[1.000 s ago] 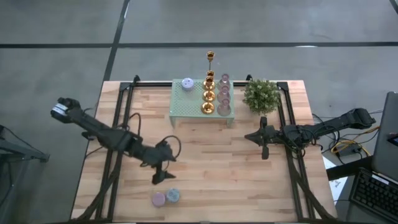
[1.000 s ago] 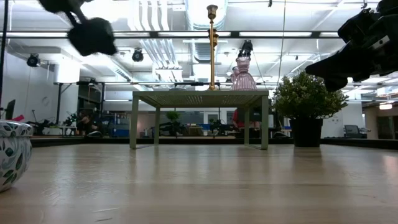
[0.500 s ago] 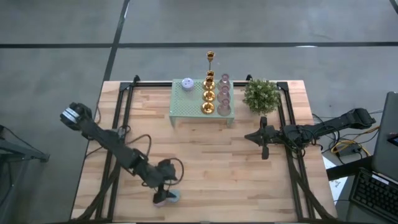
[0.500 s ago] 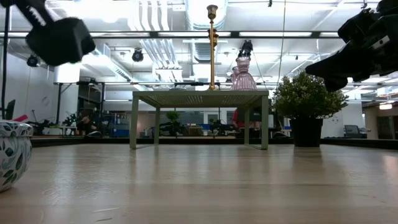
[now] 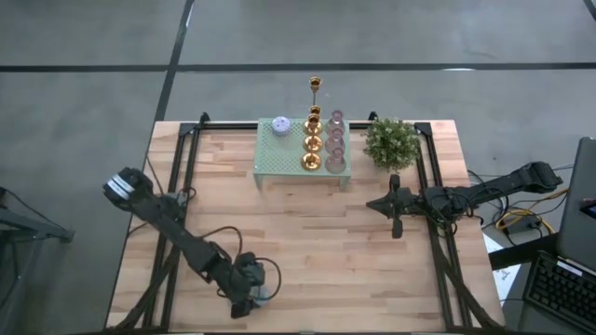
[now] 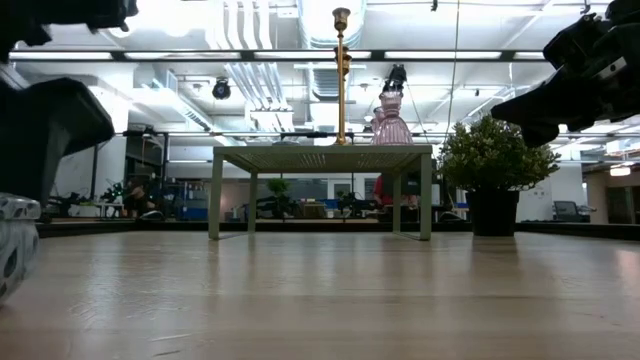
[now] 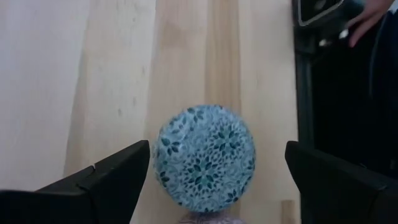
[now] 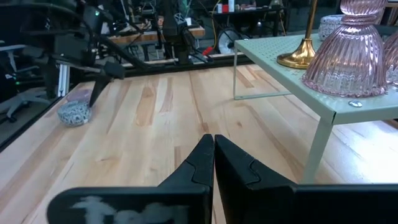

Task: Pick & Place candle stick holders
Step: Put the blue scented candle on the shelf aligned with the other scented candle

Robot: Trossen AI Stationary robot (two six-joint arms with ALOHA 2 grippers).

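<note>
The left gripper [image 5: 244, 302] is down at the near edge of the table [image 5: 307, 233]. Its fingers [image 7: 106, 180] are wide apart, one on each side of a round blue holder [image 7: 205, 155], not squeezing it. The gold holders [image 5: 312, 140] and pink glass holders [image 5: 335, 141] sit on the green stand [image 5: 279, 158]. The right gripper [image 5: 395, 226] waits near the plant [image 5: 391, 141], its fingers pressed together.

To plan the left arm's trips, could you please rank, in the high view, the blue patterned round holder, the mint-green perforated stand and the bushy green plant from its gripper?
1. Blue patterned round holder, under the left gripper, near edge.
2. Mint-green perforated stand, far middle.
3. Bushy green plant, far right.
</note>
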